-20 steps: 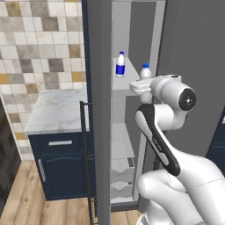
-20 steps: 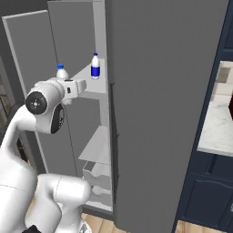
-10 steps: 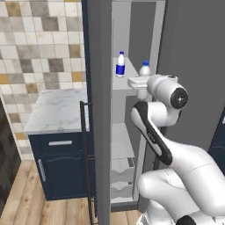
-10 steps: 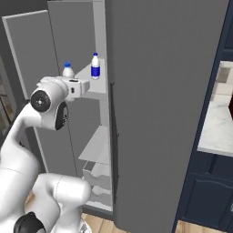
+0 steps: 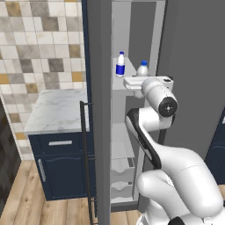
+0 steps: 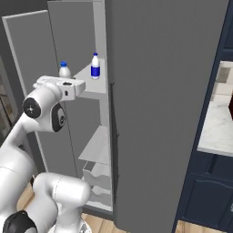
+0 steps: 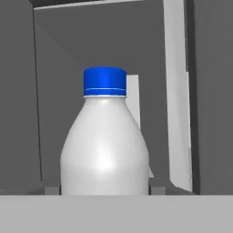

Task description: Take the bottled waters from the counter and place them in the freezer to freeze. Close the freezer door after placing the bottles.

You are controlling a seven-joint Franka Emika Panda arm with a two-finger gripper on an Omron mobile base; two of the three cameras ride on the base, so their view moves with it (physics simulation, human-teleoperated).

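Tiled wall in beige, grey and brown fills the far left of your left base view, and below it stands the table (image 5: 59, 116), a white grey-veined marble slab on a navy blue cabinet (image 5: 61, 169) with silver bar handles. Nothing of the task lies on that marble.

Next to the right you see the freezer door (image 5: 100, 110) standing open, edge-on to this camera, with its long thin black handle (image 5: 85, 162) running down beside the cabinet. Beyond it is the freezer (image 5: 132, 52) itself, light grey shelves above and white drawers (image 5: 122, 176) at the bottom.

On the upper shelf (image 5: 118, 83) the dark-blue-labelled bottle (image 5: 120, 65) stands upright, apart from the arm. Just to its right is the plain whitish bottle (image 5: 142, 69), also upright, with your arm's hand holding it in the air.

From the right base view the order flips: the whitish bottle (image 6: 64, 70) rises above the hand on the left, the labelled bottle (image 6: 95, 66) stands further in on the shelf.

Your hand view looks straight at the whitish bottle (image 7: 104, 145), blue cap up, filling the centre between the fingers. Your claw (image 5: 141, 87) is clenched on that plain whitish bottle, holding it low on the body.
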